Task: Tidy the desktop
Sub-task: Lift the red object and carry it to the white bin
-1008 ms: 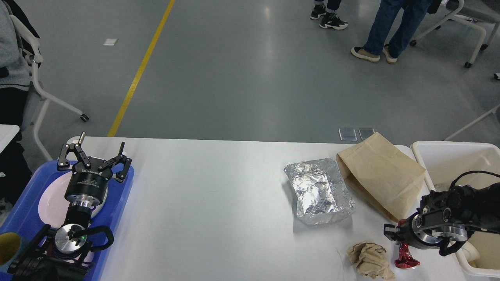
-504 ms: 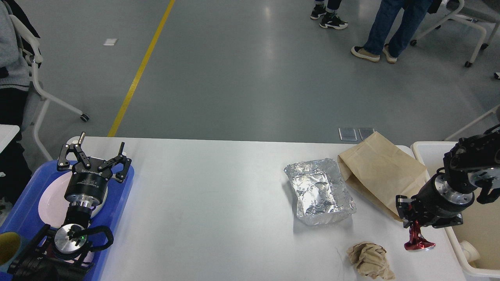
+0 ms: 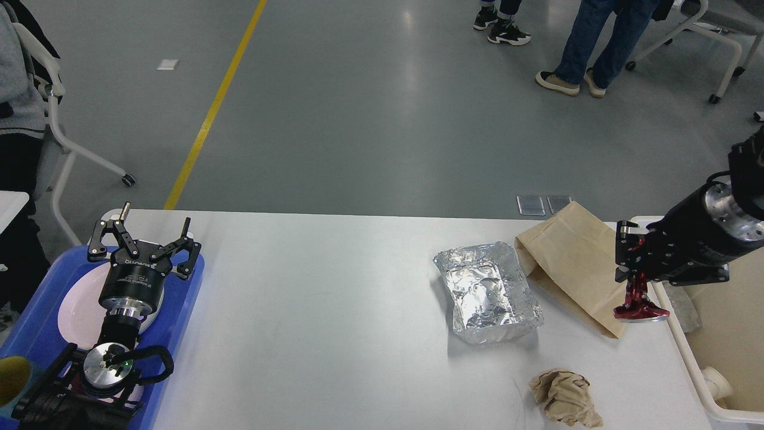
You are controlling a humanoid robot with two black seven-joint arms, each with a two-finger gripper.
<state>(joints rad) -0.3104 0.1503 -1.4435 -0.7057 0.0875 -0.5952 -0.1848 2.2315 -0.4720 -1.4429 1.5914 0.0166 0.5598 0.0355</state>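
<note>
One foil tray is sitting on the white surface, toward its right half. One brown paper bag is lying near the far right corner. One crumpled paper wad is resting by the near edge. One red foil wrapper is hanging above the right edge. One blue tray is overlapping the left edge, carrying one white plate. One cream bin is standing beside the right edge.

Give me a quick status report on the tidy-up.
Right gripper shut on red wrapper, lifted near the bin. Left gripper open over blue tray. Foil pan, paper bag, crumpled paper on the desktop.
</note>
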